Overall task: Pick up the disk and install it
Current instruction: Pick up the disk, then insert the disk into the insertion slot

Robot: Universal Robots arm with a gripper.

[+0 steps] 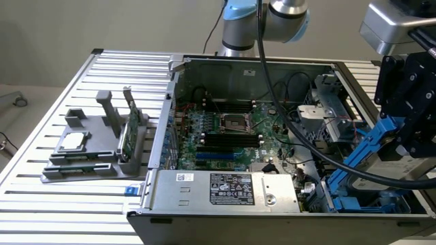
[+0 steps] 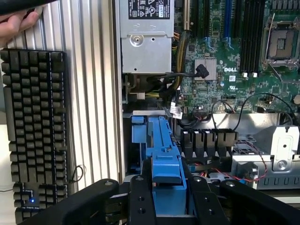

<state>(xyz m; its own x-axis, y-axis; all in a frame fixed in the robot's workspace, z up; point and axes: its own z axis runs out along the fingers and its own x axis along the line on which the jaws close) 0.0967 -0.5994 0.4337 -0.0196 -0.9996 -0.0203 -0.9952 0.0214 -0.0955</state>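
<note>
1. Fingers (image 2: 142, 199) stood partly closed on the blue frame of the disk (image 2: 165, 154), one on each side, and the disk hung in their grip.
2. The disk was tilted over the drive bay (image 1: 344, 201) at the exterior view's right end of the open computer case (image 1: 178, 71). I could not tell whether its lower end touched the blue rails there.
3. The picking up looked done to me. The installing was in hand, and the disk was not yet seated.
4. Seating it would, I judged, call for squaring the frame to the rails and keeping clear of the thick black cable (image 1: 286, 120) slung across the case.
5. Further out lay the motherboard (image 1: 232, 132) and the power supply (image 1: 225, 186). A grey holder (image 1: 81, 168) sat on the bench (image 1: 68, 209), a keyboard (image 2: 35, 117) lay beside the case, and a person's hand (image 2: 16, 23) was near the keyboard's end.
</note>
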